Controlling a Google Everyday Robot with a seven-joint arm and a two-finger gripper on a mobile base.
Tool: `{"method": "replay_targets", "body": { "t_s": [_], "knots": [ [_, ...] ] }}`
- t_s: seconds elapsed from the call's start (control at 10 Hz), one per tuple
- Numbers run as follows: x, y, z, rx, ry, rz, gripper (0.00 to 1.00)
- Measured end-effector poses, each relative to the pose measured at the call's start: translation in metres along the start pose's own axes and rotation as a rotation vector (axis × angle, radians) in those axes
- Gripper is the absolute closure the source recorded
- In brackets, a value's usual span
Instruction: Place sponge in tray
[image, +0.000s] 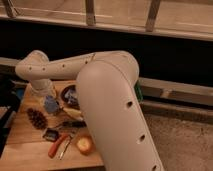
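A blue sponge (51, 105) sits at the end of my arm, over the left part of the wooden table (25, 150). My gripper (47, 97) is right at the sponge, below the arm's wrist joint. I cannot tell whether the sponge is held or resting. The green tray (138, 93) shows only as a sliver at the table's right side; my large white arm (110, 110) hides the rest of it.
A pine cone (37, 119), a dark bowl (69, 95), a black item (74, 123), a small dark packet (50, 134), a red-orange tool (57, 145) and a yellow-orange fruit (85, 145) lie on the table. A dark wall and railing run behind.
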Motion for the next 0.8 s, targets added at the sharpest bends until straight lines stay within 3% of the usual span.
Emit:
{"method": "replay_targets", "body": {
  "t_s": [0.2, 0.3, 0.8],
  "knots": [
    [0.005, -0.057, -0.003, 0.014, -0.012, 0.075, 1.0],
    [0.011, -0.07, -0.005, 0.019, -0.016, 0.096, 1.0],
    [0.078, -0.156, -0.042, 0.086, -0.06, 0.326, 1.0]
  ]
}}
